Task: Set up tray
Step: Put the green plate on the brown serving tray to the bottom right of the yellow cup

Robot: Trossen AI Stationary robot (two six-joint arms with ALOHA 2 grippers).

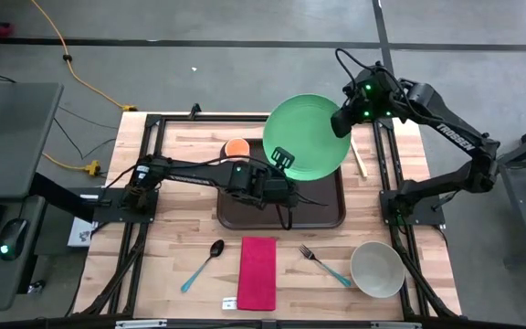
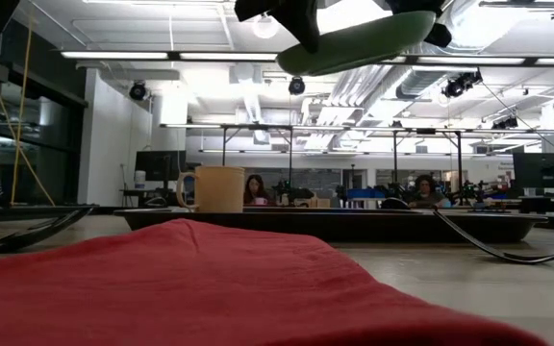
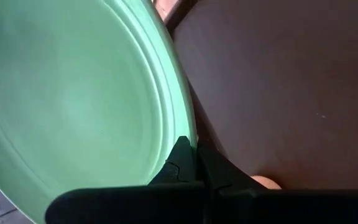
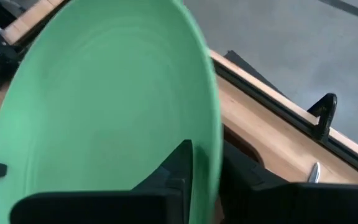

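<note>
The left gripper pinches one green plate (image 1: 307, 137), raised just above centre of the frame: the left gripper (image 1: 283, 159) clamps its lower-left rim, the right gripper (image 1: 342, 122) is part open around its right rim. Beneath lies one tray (image 1: 245, 215), at centre. Below: one spoon (image 1: 205, 263), one napkin (image 1: 257, 272), one fork (image 1: 323, 264), one bowl (image 1: 377, 269).
</note>
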